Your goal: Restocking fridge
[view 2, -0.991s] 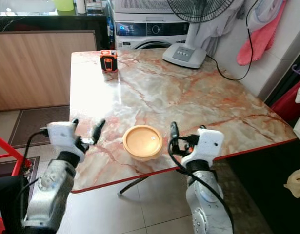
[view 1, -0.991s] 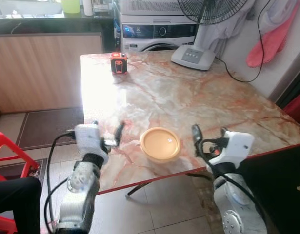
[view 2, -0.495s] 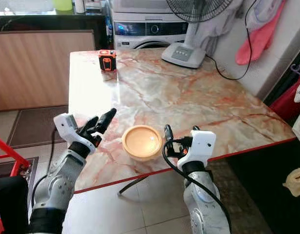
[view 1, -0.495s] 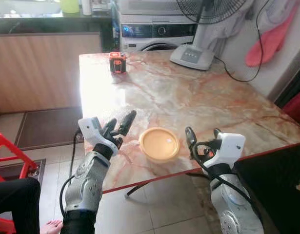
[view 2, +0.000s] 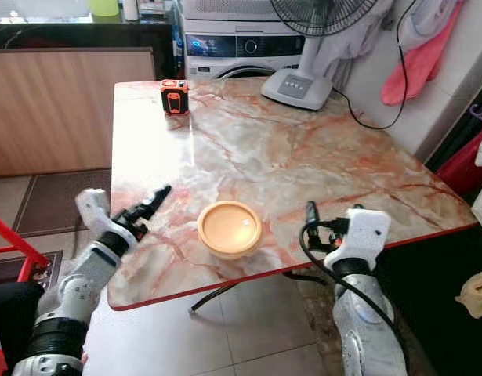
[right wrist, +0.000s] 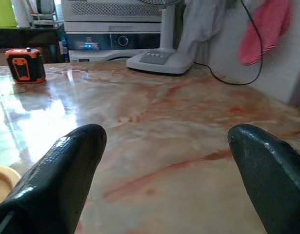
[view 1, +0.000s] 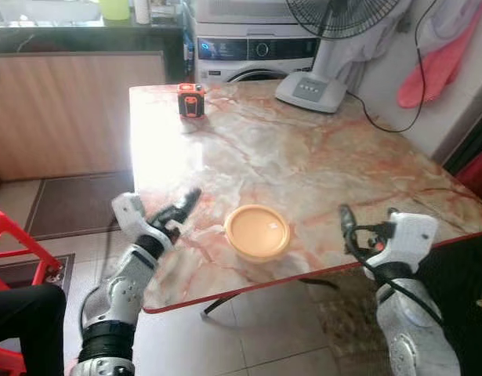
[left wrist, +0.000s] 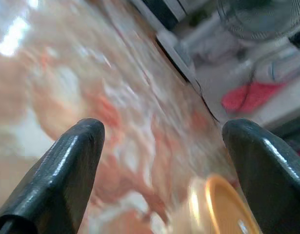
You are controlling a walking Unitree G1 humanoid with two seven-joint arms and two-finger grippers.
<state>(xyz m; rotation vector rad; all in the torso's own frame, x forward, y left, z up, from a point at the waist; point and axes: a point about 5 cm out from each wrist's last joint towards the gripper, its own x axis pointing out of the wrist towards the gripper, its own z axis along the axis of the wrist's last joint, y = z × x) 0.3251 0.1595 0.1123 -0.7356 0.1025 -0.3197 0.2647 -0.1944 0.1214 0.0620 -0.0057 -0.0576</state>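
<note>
A round yellow lidded container [view 1: 257, 232] sits near the front edge of the marble table [view 1: 303, 157]. To its left, my left gripper [view 1: 182, 211] hovers over the table's front left corner, open and holding nothing, its fingers pointing across the table. The left wrist view looks between the wide-apart fingers [left wrist: 62, 170] at the container [left wrist: 223, 204], a short way ahead. Right of the container, at the table's front edge, my right gripper [view 1: 367, 221] is open and empty. A sliver of the container [right wrist: 3, 180] shows in the right wrist view.
At the table's far left stands an orange and black device [view 1: 190, 100]. A fan base [view 1: 311, 92] with its cable is at the far side, and a washing machine [view 1: 256, 51] behind. A red chair [view 1: 9, 258] and a person's leg [view 1: 21, 309] are at the left.
My left gripper has turned but barely shifted. My right gripper has swung out to the right, widening its gap from the container. The container has not moved.
</note>
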